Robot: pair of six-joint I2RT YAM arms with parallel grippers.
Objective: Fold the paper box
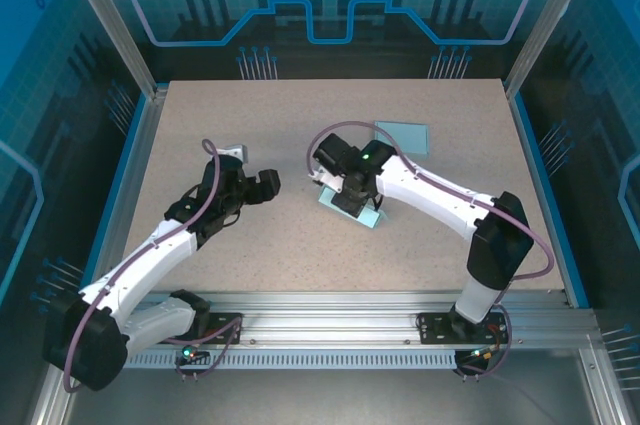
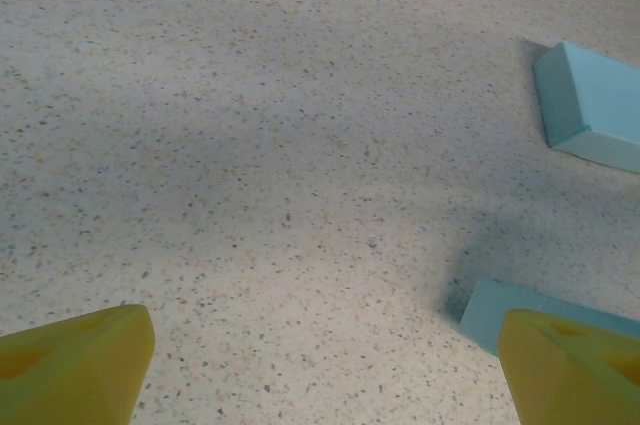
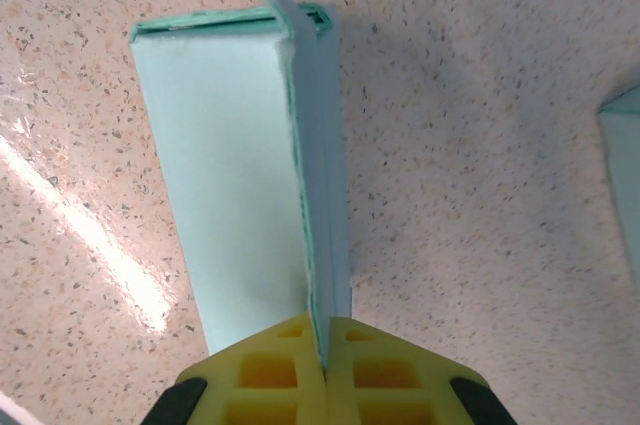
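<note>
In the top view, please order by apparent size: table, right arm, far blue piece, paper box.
Table
right arm
far blue piece and paper box: unsure, the right tool covers much of the box.

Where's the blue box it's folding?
Just right of centre in the overhead view: the paper box, pinched by the right fingers, another blue piece beyond it.

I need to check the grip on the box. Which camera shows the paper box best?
Right wrist: the paper box close up, its edge pinched in shut jaws. In the top view the right gripper covers most of it. Left wrist catches a light-blue corner, perhaps its.
</note>
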